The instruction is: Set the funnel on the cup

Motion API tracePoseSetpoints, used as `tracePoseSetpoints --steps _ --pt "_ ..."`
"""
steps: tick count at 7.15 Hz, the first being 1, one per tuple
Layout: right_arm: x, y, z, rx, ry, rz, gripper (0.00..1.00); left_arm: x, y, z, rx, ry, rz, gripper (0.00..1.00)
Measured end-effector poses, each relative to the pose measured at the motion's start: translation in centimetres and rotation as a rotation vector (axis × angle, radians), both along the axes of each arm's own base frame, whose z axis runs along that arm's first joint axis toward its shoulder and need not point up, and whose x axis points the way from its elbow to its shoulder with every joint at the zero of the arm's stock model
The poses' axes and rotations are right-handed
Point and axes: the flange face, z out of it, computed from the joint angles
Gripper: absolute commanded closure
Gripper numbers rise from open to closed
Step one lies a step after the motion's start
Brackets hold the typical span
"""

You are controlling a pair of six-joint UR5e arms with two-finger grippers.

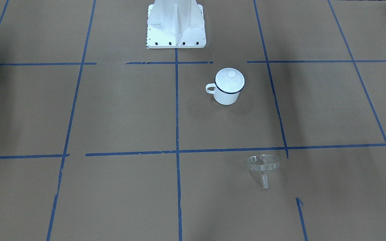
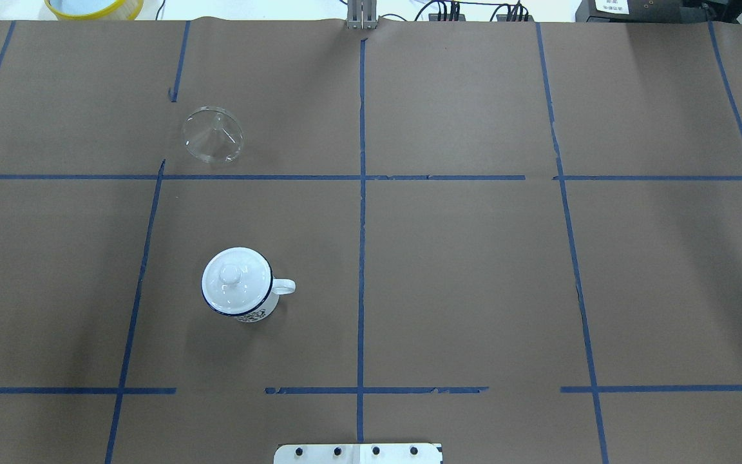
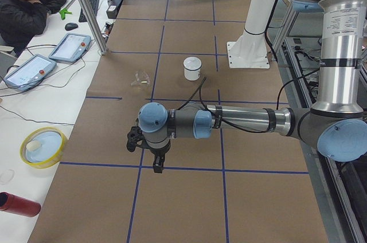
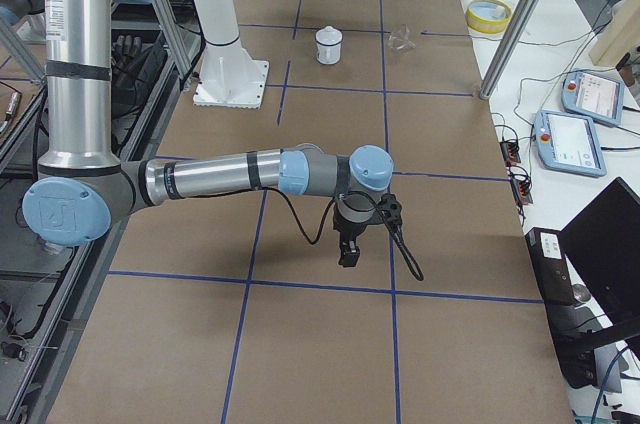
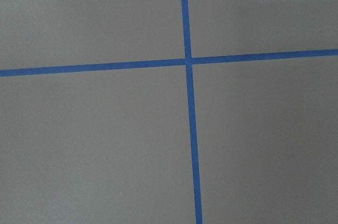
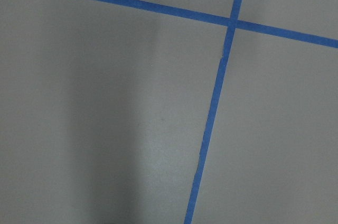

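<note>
A white enamel cup [image 1: 228, 87] [image 2: 239, 283] with a dark rim, a side handle and a lid on top stands upright on the brown paper. A clear funnel [image 1: 263, 165] [image 2: 212, 134] lies tilted farther from the robot's base, its spout pointing away from the base. Cup [image 3: 192, 68] and funnel [image 3: 139, 78] are far from both arms. My left gripper [image 3: 156, 165] hangs over a tape crossing at the table's left end; my right gripper [image 4: 348, 256] hangs over the right end. I cannot tell whether either is open or shut. Both wrist views show only paper and blue tape.
The white robot pedestal [image 1: 176, 26] stands behind the cup. A yellow bowl [image 3: 43, 147], a red can [image 3: 20, 204], two teach pendants [image 3: 28, 71] and a seated person [image 3: 23, 8] are beside the table's far edge. A metal post [image 3: 86, 8] rises there.
</note>
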Motion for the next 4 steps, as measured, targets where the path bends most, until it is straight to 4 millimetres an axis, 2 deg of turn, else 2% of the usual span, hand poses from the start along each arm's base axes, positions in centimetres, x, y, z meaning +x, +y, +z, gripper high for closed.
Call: tracePoseSetpoints --steps 2,4 --pt "0.0 0.0 0.0 0.000 0.000 0.000 0.00 -0.3 -0.5 -0.3 0.011 -0.045 0.000 0.00" --pt "0.0 0.0 0.0 0.000 0.000 0.000 0.00 -0.5 -1.8 -2.2 0.051 -0.077 -0.002 0.00"
